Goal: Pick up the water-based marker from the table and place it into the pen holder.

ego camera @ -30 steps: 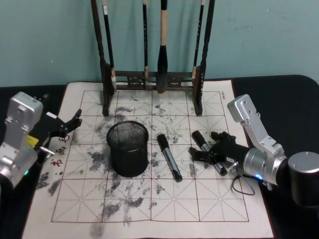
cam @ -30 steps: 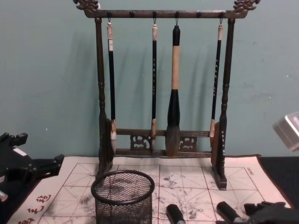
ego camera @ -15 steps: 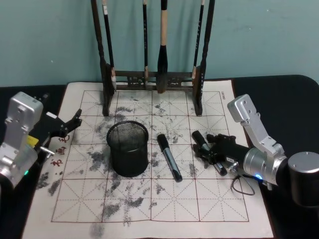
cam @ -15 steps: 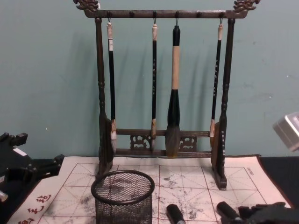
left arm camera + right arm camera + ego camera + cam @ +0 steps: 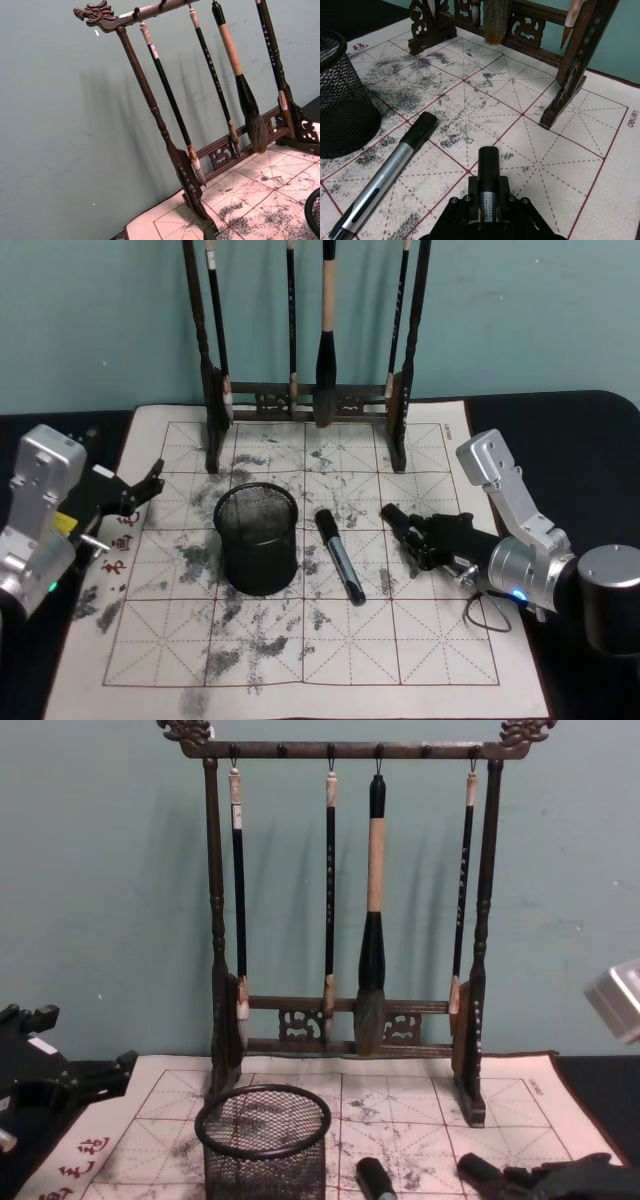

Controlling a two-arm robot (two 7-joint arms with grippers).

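My right end effector is clenched on the marker. In the wrist view the barrel sits pinched between both fingers and the black cap pokes out ahead, low over the mat. Honestly can't tell if it's touching the mat or just off it.

A second ago those fingers were splayed wide either side of it. Now they've closed in, and the cap end has nudged slightly toward my left.

Room-wise, a second marker lies flat on the mat between my end effector and the holder. It's close beside the holder but apart from it. The holder stands upright to my left, mouth open, same spot as before, and so is that second marker.

The rack runs along the mat's far edge. Its right foot is beyond my marker with a clear gap of mat between. The near half of the mat is open. The mat's right edge is just under my forearm, with black table past it.

My left end effector hangs at the mat's left edge, well apart from everything and unmoved. Can't tell whether it's released or clenched.
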